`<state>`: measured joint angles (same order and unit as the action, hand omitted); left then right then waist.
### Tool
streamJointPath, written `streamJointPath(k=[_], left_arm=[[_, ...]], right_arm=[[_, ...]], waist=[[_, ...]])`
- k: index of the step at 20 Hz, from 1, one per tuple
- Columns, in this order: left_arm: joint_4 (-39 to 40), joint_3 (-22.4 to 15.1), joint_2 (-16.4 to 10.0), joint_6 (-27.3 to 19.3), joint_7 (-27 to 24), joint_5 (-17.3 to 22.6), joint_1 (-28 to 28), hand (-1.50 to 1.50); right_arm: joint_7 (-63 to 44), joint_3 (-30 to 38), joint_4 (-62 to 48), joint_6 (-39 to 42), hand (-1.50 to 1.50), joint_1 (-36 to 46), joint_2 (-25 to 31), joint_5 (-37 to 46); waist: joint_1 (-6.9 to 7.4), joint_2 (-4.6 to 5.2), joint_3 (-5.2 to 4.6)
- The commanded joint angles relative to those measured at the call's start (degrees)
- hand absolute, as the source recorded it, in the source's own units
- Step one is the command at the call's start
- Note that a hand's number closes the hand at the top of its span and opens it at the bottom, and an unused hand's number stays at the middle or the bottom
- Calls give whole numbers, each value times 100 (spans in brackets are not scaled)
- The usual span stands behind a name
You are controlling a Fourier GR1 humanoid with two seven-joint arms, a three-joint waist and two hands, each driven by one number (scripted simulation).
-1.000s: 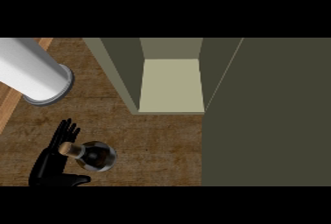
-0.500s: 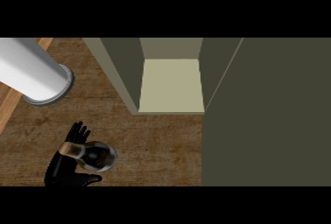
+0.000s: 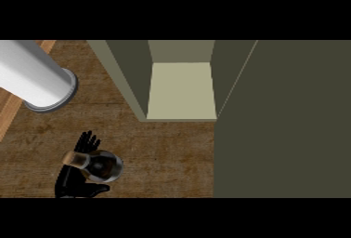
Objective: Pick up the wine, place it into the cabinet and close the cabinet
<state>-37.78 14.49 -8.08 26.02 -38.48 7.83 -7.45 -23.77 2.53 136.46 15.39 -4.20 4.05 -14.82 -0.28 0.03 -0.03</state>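
The wine bottle (image 3: 103, 166) stands on the wooden counter (image 3: 171, 158) at the lower left. I see it from above, as dark glass with a tan cork top (image 3: 74, 159). My left hand (image 3: 72, 183) is against the bottle's left side, and the bottle covers part of the palm. Its fingers (image 3: 87, 142) point straight up past the bottle and the thumb juts out below it, so the hand is open. The cabinet (image 3: 126, 74) stands open at the top middle, showing a pale shelf (image 3: 182, 90). My right hand does not show.
The cabinet's dark olive door (image 3: 288, 121) is swung open and fills the right side of the view. A large white cylinder (image 3: 31, 76) lies at the upper left, close to the counter's left edge. Bare wood lies between the bottle and the cabinet's front.
My left hand has moved right and a little forward, from beside the bottle to against it. The bottle now overlaps the palm. Bottle, cabinet and door have not moved.
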Motion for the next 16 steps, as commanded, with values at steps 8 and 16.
streamJointPath(k=[8,16], left_arm=[[369,-95,-52,470,-126,238,-166,150],[1057,-359,24,370,-965,-154,-274,150]], right_arm=[[17,-229,-43,-143,-150,84,-181,353],[-80,289,-153,23,-150,254,124,-256]], waist=[[26,-6,3],[0,4,-1]])
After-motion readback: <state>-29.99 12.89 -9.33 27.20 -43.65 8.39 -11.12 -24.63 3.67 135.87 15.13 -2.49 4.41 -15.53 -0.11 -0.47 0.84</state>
